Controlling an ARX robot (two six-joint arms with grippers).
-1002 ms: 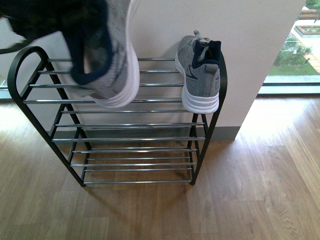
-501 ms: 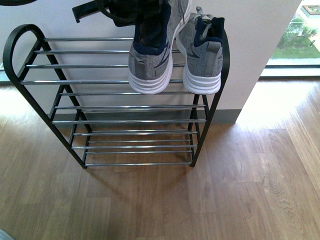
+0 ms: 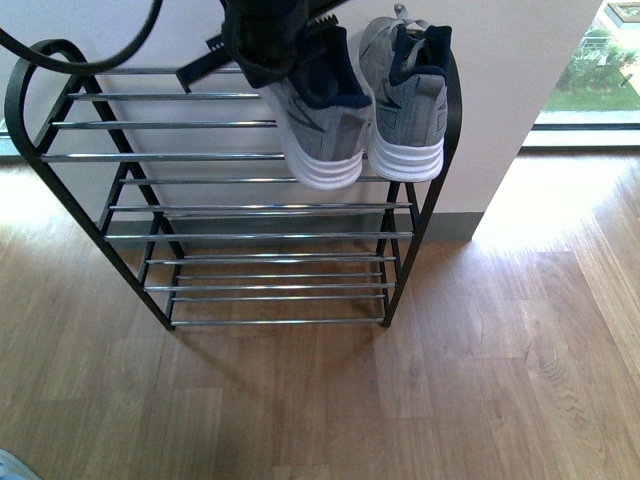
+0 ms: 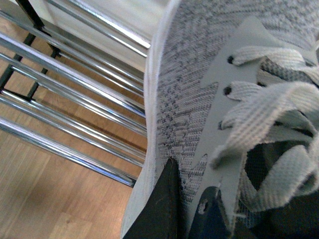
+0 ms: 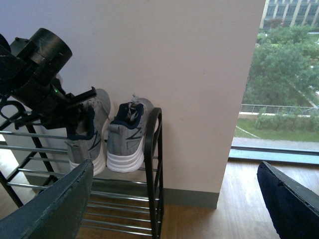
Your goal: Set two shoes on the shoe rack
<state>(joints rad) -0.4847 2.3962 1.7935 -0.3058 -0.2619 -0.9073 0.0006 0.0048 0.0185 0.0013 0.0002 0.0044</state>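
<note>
A grey knit sneaker (image 3: 318,125) with a white sole hangs tilted over the shoe rack's (image 3: 250,155) top shelf, with my left gripper (image 3: 275,40) shut on its collar. Its sole edge meets the front rods. Beside it, at the shelf's right end, a second grey sneaker (image 3: 410,95) rests on the rods. The left wrist view is filled by the held sneaker (image 4: 199,89), its laces and my dark fingers (image 4: 162,209). From the right wrist view both sneakers (image 5: 127,137) and the left arm (image 5: 37,69) show on the rack (image 5: 152,169). My right gripper (image 5: 174,199) is open, away from the rack.
A white wall (image 3: 500,90) stands behind the rack, ending at a corner to the right. A window (image 3: 590,70) lies beyond it. Wood floor (image 3: 400,380) spreads in front. The rack's lower tiers (image 3: 270,265) hold nothing.
The held sneaker has swung from high at the rack's left to the right, down beside the resting sneaker, and has turned its heel outward. The view has shifted slightly.
</note>
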